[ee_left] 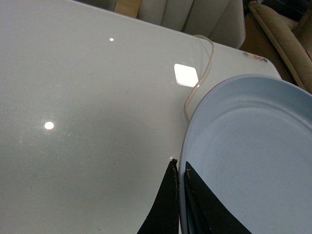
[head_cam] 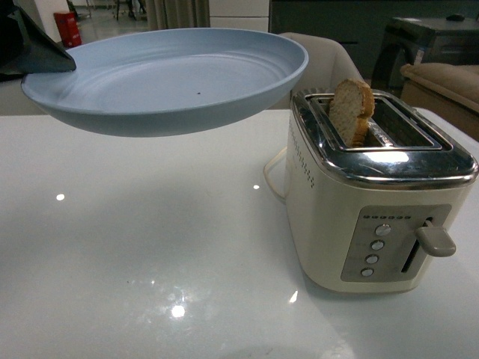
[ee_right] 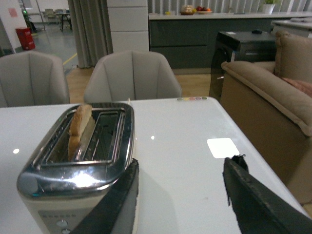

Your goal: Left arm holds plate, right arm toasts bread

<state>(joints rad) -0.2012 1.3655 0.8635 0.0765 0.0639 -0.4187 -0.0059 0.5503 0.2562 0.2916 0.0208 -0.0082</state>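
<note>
Pinched between the thin black fingers of the left gripper (ee_left: 178,168) is the rim of the plate (head_cam: 172,75), one finger above the rim and one below it. That grip holds the plate in the air over the glossy white table (head_cam: 150,262), just left of the toaster (head_cam: 329,202) and slightly higher than its top. The plate is round, shallow and pale blue, matte, with faint concentric rings and a raised rim.

The right gripper (ee_right: 184,165) stands wide, holding nothing, its dark flat fingers spread beside the toaster's near corner.

The bread (head_cam: 350,111) stands upright in the toaster's left slot as the front view shows it, with its top half sticking out. It has a light brown, grainy face and a darker crust around a rounded top. The toaster has a smooth cream body, a mirror-bright chrome top, four small round buttons, and a side lever (head_cam: 435,239).
</note>
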